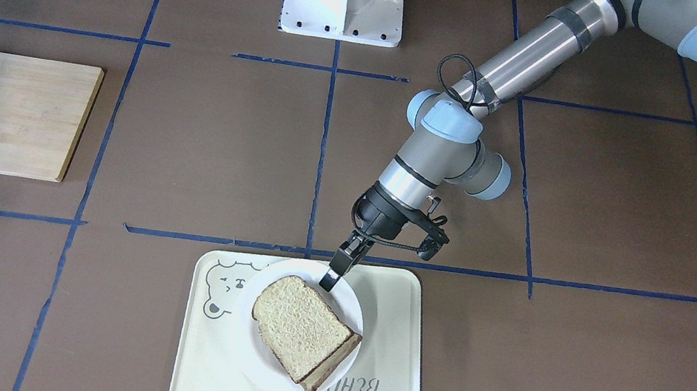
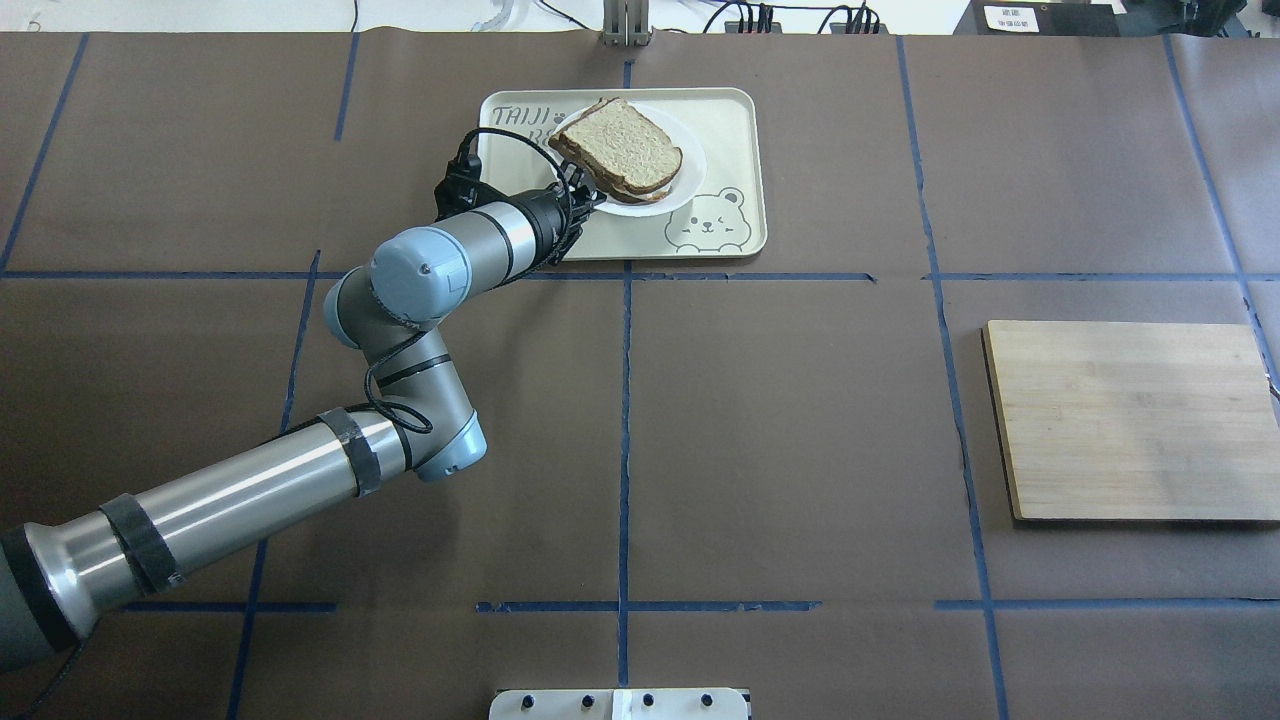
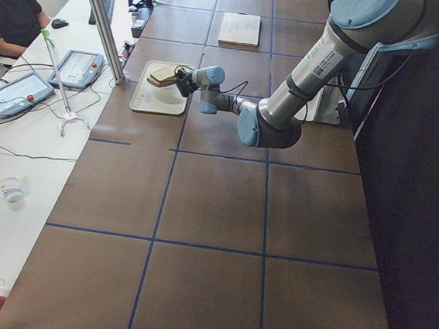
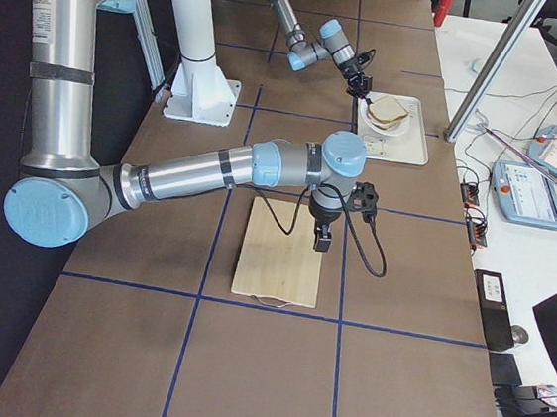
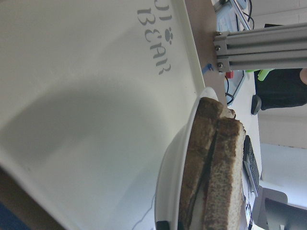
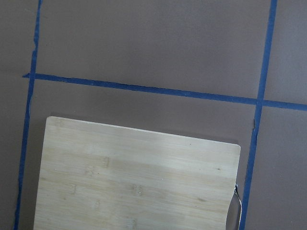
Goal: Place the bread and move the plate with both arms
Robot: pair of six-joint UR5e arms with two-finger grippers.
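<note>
Brown-crusted wholegrain bread (image 1: 303, 328) sits on the round white plate (image 1: 354, 298); moving it remains. The left gripper (image 1: 329, 280) clamps the rim; the right gripper (image 4: 322, 241) jaws, can't tell

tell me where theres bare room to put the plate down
The wooden board is bare, though the right gripper hangs over it. Open table lies between board and tray. The tray is crowded: plate, bread and left gripper.

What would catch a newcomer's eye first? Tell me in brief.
The bread lies on the plate, which is held tilted over the bear-printed tray across the table from the robot, with the left gripper at the plate's rim. Next, the right gripper hangs over the wooden board on the robot's right.
</note>
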